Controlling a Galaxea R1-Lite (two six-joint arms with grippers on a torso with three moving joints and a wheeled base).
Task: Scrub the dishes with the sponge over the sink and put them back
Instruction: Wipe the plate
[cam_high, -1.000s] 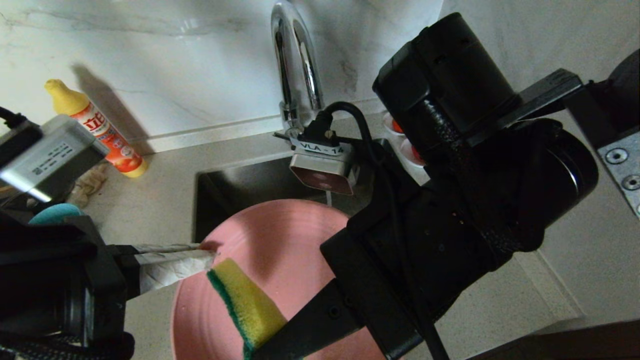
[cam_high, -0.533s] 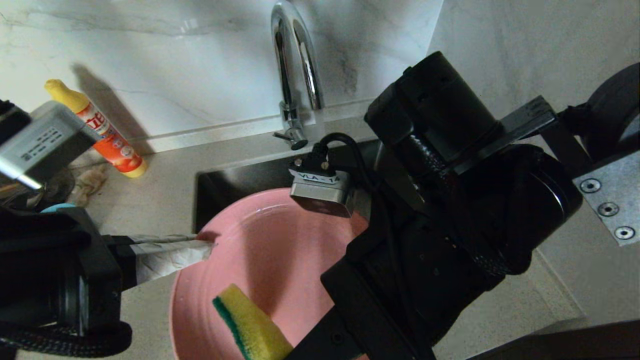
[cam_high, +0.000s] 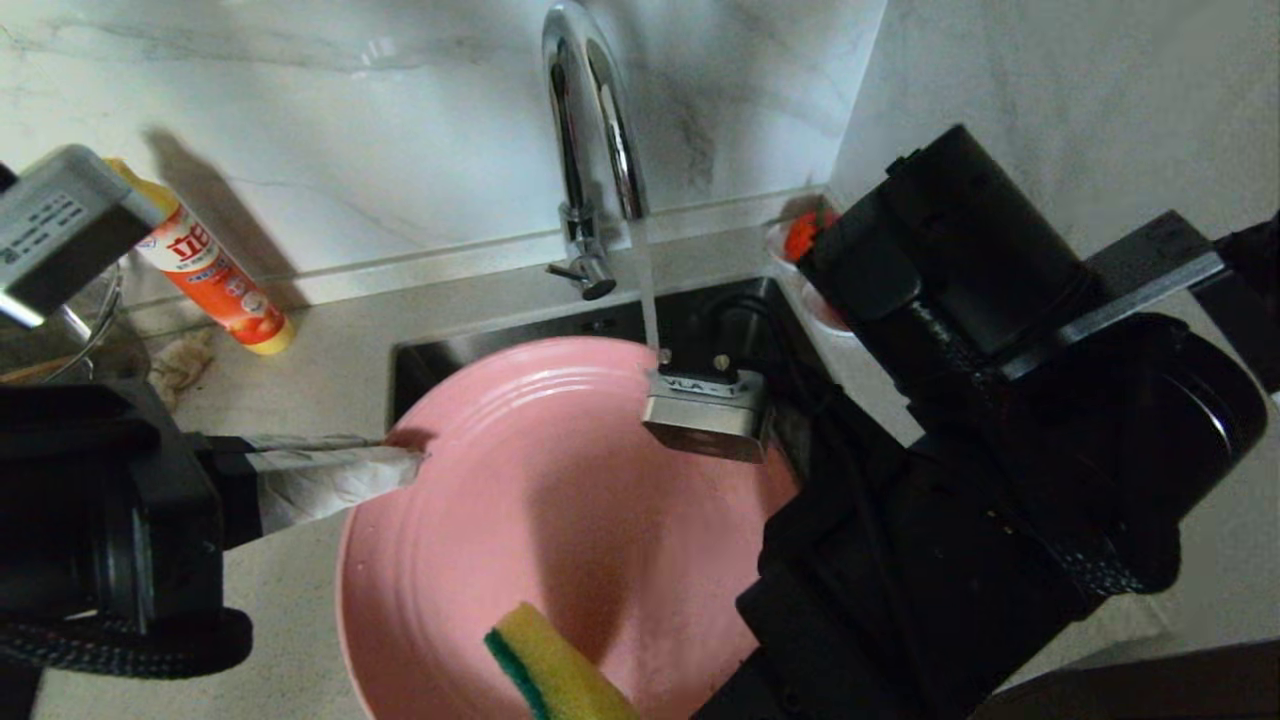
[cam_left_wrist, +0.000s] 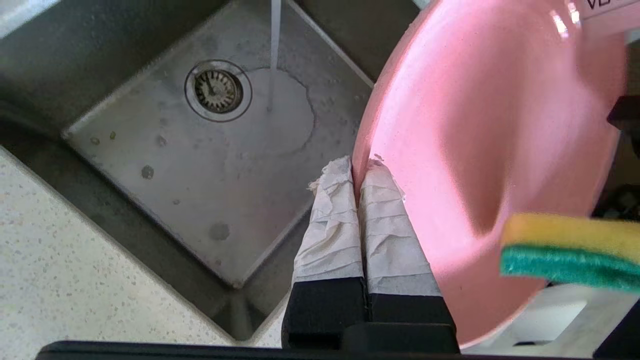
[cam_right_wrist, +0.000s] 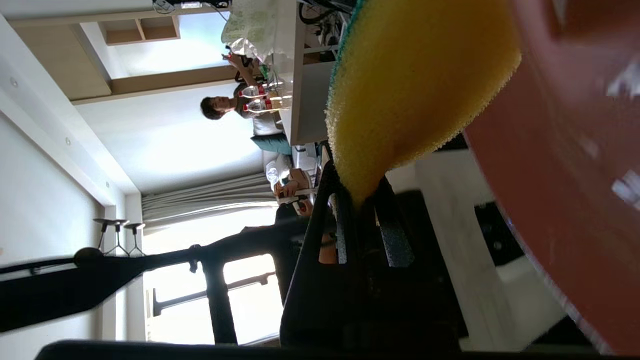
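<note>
2 grippers: both gripped sth.
Left gripper: pinched rim of wide flat pink plate, tilted over steel sink.
Right gripper: clamped yellow foam sponge w/ green layer, above plate face.
Tap: water ran.

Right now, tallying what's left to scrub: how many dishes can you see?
1: the pink plate, pinched at its rim by the left gripper over the sink. Others may be hidden behind the arms.

The tilted pink plate covers only part of the sink, leaving its drain open.
</note>
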